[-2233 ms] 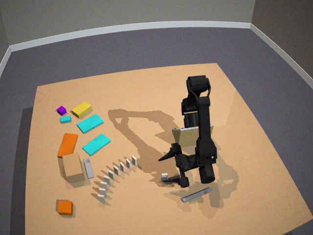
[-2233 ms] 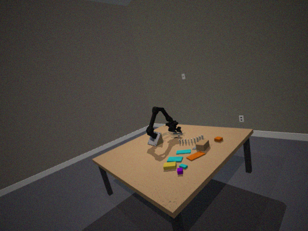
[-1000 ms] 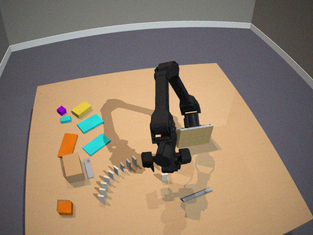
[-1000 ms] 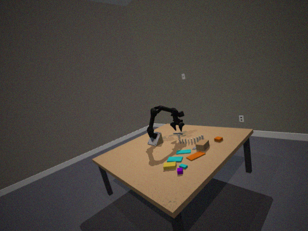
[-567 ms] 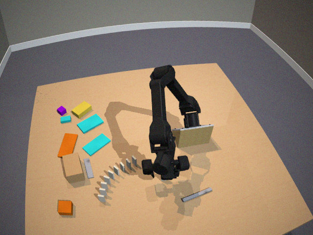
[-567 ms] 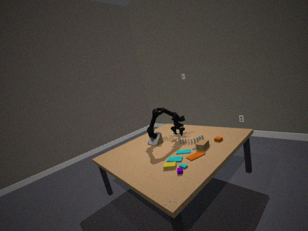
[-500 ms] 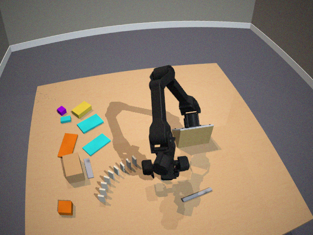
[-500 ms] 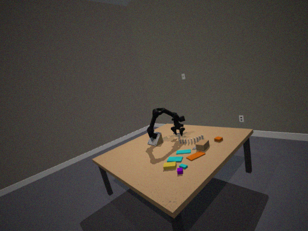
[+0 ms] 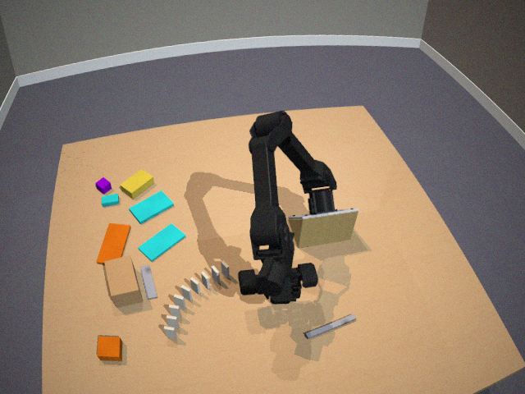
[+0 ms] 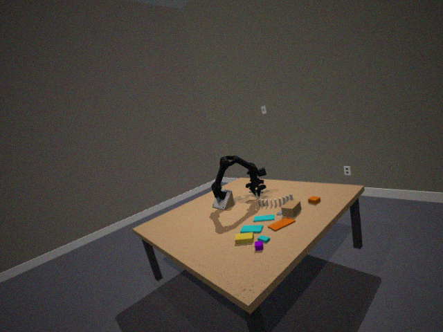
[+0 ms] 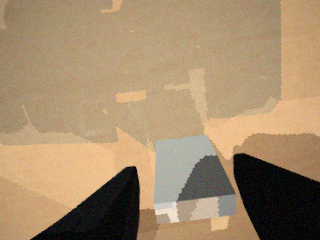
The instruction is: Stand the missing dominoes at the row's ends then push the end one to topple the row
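Note:
A curved row of several white dominoes (image 9: 195,286) (image 10: 279,202) stands upright at the front left of the arm in the top view. A loose domino (image 11: 175,165) shows in the wrist view standing upright, its narrow top end toward the camera, part of it in shadow. My gripper (image 10: 257,195) (image 11: 185,170) points down over it, beside the row's right end. The fingers are partly open on either side of the domino. A gap shows at the left finger, and the right finger is very near its edge. In the top view the arm hides the fingertips and this domino.
In the top view, a grey bar (image 9: 330,326) lies to the right of the gripper. A tan box (image 9: 122,281) (image 10: 290,209), another grey bar (image 9: 148,281) and an orange block (image 9: 109,348) (image 10: 313,199) are left of the row. Cyan slabs (image 9: 152,207) (image 10: 251,228) and an orange slab (image 9: 113,243) (image 10: 281,223) lie behind.

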{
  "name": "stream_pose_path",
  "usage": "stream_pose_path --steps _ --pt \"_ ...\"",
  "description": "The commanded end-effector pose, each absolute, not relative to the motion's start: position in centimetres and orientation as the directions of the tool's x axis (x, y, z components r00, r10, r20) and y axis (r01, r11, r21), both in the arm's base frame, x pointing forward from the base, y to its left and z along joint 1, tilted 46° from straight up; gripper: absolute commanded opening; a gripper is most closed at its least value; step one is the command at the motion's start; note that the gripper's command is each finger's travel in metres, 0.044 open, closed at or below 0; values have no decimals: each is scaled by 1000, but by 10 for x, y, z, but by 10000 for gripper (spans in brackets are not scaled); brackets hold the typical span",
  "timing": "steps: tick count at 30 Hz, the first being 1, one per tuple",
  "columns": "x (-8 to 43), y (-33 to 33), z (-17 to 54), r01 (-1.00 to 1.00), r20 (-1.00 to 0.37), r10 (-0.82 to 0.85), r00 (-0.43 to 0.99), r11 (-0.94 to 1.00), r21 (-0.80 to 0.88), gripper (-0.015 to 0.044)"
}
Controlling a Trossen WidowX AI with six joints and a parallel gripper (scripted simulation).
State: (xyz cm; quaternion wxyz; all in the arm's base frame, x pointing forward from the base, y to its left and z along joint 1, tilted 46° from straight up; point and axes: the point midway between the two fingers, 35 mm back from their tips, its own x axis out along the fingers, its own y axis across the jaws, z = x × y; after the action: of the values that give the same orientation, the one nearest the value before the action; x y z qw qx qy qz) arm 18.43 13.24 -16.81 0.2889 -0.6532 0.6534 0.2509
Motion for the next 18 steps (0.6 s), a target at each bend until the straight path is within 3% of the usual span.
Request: stream_pose_path --steps 1,11,18 --pt "185 132 -168 -999 -704 -710 23 15 -48 107" --pt "185 134 -167 -999 -704 -710 23 15 -48 107" --pt "185 214 -94 -999 -708 -706 20 19 -47 107"
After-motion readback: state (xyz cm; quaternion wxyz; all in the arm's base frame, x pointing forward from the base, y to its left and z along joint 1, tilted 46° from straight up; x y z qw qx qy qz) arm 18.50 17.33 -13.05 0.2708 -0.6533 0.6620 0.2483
